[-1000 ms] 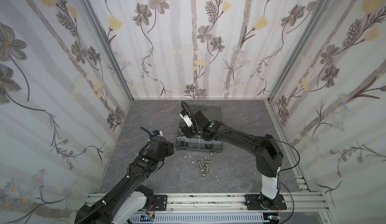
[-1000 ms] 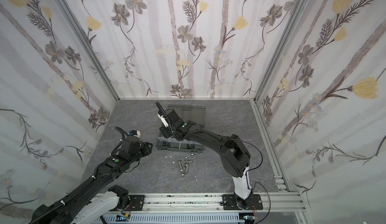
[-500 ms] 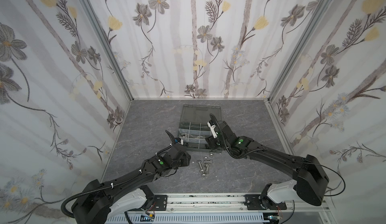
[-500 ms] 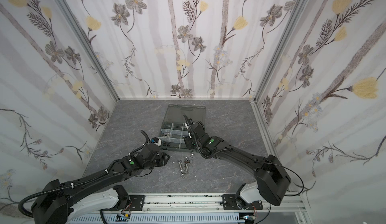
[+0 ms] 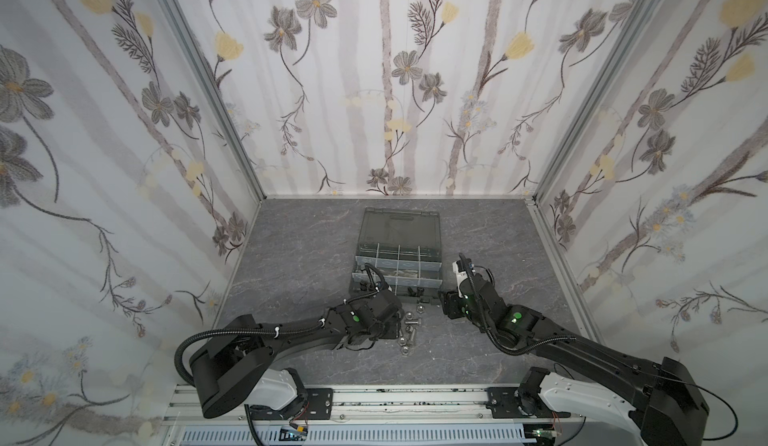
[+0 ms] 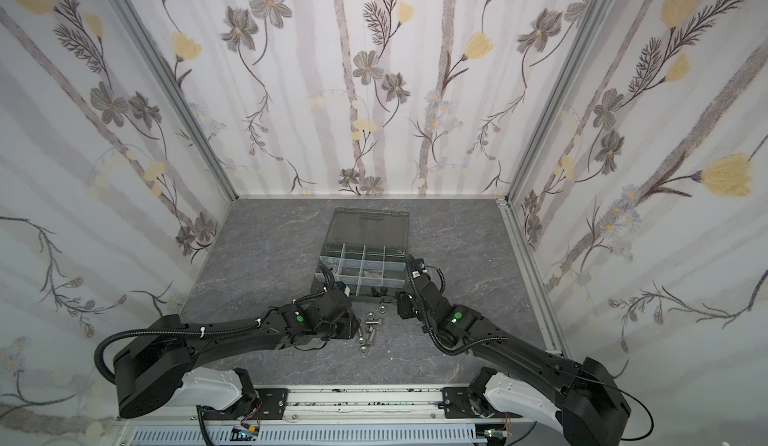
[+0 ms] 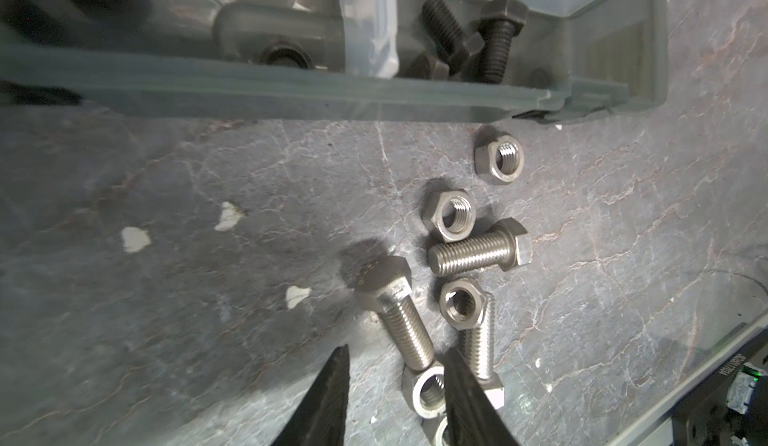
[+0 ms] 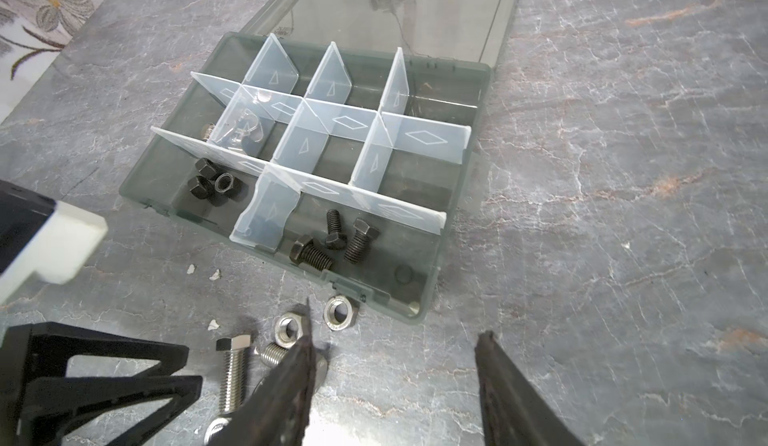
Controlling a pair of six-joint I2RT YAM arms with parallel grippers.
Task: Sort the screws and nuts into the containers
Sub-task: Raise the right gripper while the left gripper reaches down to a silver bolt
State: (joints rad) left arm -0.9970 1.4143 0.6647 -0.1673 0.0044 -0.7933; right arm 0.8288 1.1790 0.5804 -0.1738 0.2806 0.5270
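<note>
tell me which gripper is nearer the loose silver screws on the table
Left. The left gripper has its fingers either side of a screw end in the silver screws; the right gripper hovers open beside them, near the case corner.

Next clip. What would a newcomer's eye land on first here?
The loose silver screws and silver nuts heaped on the grey table, just in front of the open organiser case. The left gripper and right gripper, both open, hang close to that heap. In the case's front row, black screws and black nuts lie apart, a divider between them.
</note>
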